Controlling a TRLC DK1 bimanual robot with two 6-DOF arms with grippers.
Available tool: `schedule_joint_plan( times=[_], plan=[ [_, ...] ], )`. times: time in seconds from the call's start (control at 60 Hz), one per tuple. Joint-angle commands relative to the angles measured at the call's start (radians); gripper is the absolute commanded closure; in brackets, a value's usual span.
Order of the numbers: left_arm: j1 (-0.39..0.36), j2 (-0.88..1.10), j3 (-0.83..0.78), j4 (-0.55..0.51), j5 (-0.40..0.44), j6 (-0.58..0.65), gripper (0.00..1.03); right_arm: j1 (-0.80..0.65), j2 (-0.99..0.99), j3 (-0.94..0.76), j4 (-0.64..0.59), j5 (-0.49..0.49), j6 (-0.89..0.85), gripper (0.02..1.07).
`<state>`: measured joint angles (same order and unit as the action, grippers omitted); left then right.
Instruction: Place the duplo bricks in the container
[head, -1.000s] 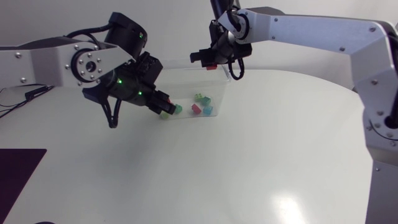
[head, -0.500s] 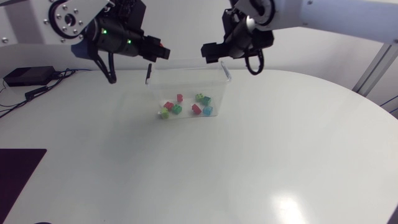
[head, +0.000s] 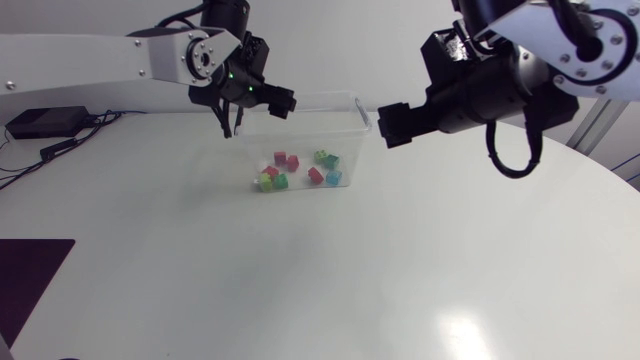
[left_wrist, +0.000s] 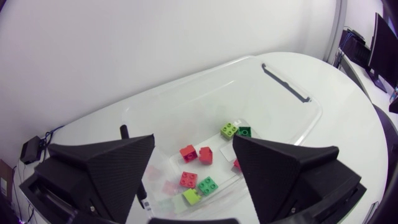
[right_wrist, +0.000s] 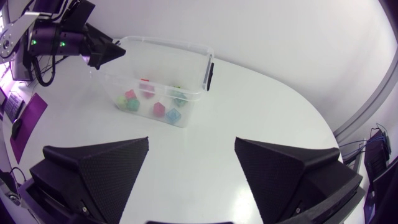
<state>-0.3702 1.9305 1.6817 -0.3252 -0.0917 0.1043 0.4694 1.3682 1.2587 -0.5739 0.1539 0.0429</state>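
Note:
The clear plastic container (head: 352, 105) stands at the back of the table with several duplo bricks (head: 282, 181) in red, green and teal lying in it. My left gripper (head: 272, 101) hangs over its back left corner. In the left wrist view the left gripper (left_wrist: 194, 143) is open and holds nothing, with the container (left_wrist: 186, 93) and its bricks (left_wrist: 188, 152) below it. My right gripper (head: 392, 125) is beside the container's right end. In its own view the right gripper (right_wrist: 192, 142) is open and holds nothing, with the container (right_wrist: 165, 43) ahead.
A dark mat (head: 25, 275) lies at the table's front left edge. A small black box with cables (head: 35, 122) sits at the back left. White tabletop (head: 330, 270) stretches in front of the container.
The left gripper has risen to the back left corner and opened. The right gripper has opened and drawn off to the right. Two more red bricks now lie in the container.

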Motion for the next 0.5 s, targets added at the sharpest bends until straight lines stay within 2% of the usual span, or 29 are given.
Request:
schedule_joint_plan(
  times=[0.0, 0.133, 0.3, 0.483],
  plan=[
    [-0.007, -0.133, -0.027, -0.011, -0.017, -0.017, 0.04, 0.0, -0.052, -0.044, -0.003, 0.001, -0.02, 0.07],
    [-0.009, -0.274, -0.109, -0.054, -0.048, -0.017, 0.04, -0.029, -0.106, -0.093, 0.011, 0.012, -0.028, 0.07],
    [-0.019, -0.433, -0.237, -0.08, -0.175, 0.037, 0.04, -0.063, -0.212, -0.16, 0.039, 0.032, -0.057, 0.07],
    [0.019, -0.611, -0.356, -0.115, -0.233, 0.066, 0.04, -0.083, -0.324, -0.234, 0.066, 0.062, -0.074, 0.07]
  ],
)
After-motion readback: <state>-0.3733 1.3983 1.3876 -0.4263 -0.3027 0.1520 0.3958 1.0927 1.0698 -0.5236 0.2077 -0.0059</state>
